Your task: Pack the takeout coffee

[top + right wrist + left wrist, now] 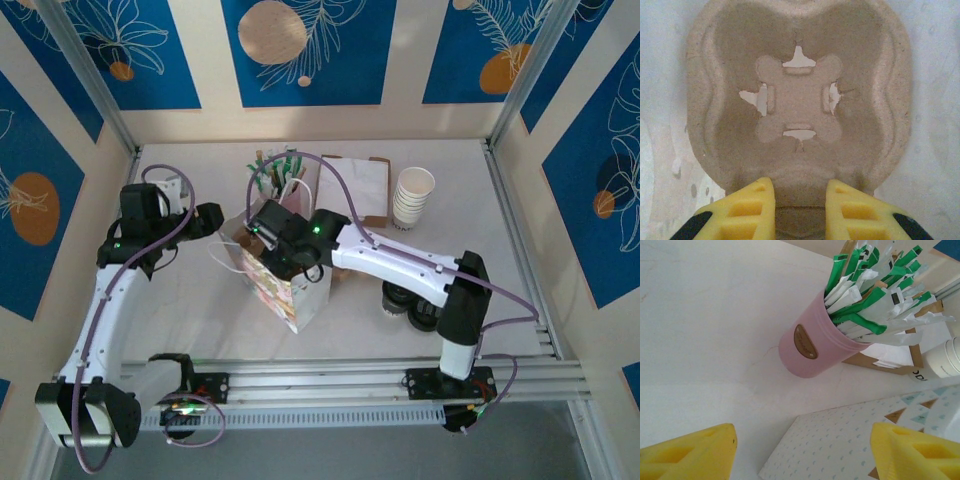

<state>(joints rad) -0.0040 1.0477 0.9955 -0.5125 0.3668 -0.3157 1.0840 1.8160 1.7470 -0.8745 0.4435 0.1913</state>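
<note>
— White table (pixel 200 330), boxed in by blue-and-cream leaf panels. Where is your coffee?

— At four o'clock from the table's middle. The coffee (pixel 400 298) stands dark lid up, tucked partly under your right arm (pixel 400 265). How many lidded cups sit there I cannot tell.

— How will it handle?

— My guess is a thin paper wall that dents under a hard squeeze, a press-on lid that could pop, and liquid that slops if you tilt it. Take it round the body just under the lid, jaws level, and carry it upright.

— What are your grippers doing?

— Your right gripper (pixel 800 200) is nearly closed, its fingers pinching the middle bridge of the carrier (pixel 800 95). That carrier sits hole-up inside the bag (pixel 290 290) at eight o'clock; whether it rests on the bottom I cannot tell. Your left gripper (pixel 805 440) stands wide and holds nothing, just beside the bag on its nine o'clock side.

— What stands in the way?

— Your right arm itself lies over the coffee, so you would likely have to let the carrier go and pull back first. A pink cup (pixel 807 347) of green and white packets sits at eleven o'clock with a brown box (pixel 875 361) to the right of it. A cup stack (pixel 413 197) is at two o'clock. All three are well apart from the coffee. The bag's soft walls are the likelier snag when a cup goes down.
</note>
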